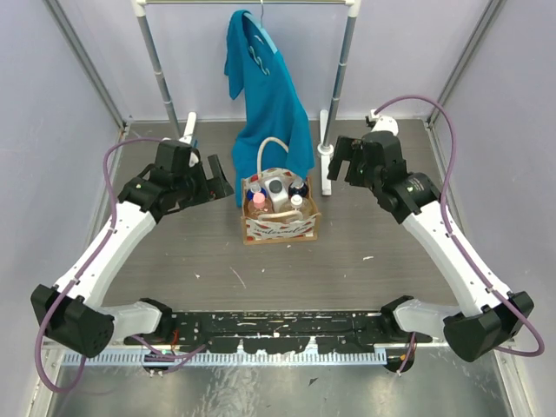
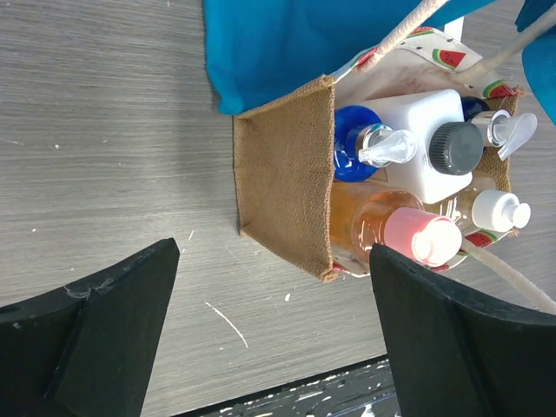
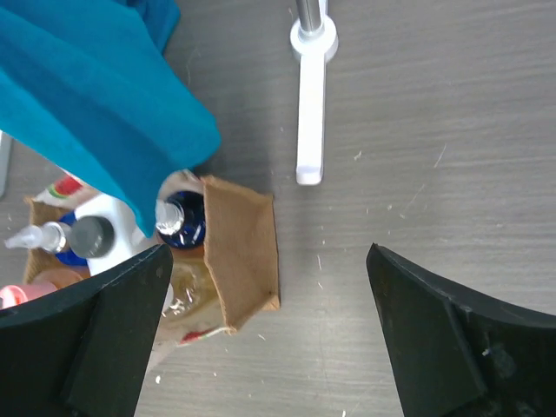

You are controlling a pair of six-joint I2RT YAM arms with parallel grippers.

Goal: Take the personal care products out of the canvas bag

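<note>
The canvas bag [image 1: 280, 228] stands upright mid-table with several personal care products in it. In the left wrist view the bag [image 2: 282, 174] holds a white rectangular bottle with a grey cap [image 2: 417, 143], a blue pump bottle [image 2: 352, 143], a peach bottle with a pink cap [image 2: 373, 217] and a clear bottle with a white cap. My left gripper [image 1: 217, 178] is open and empty just left of the bag. My right gripper [image 1: 343, 161] is open and empty to the bag's right rear. The right wrist view shows the bag's side [image 3: 243, 252] and a dark blue bottle [image 3: 182, 221].
A teal garment [image 1: 265, 87] hangs from a white rack [image 1: 339, 87] behind the bag, and its hem drapes over the bag's back edge. The rack's feet [image 1: 326, 169] rest on the table beside each gripper. Pale lavender walls enclose the table on both sides.
</note>
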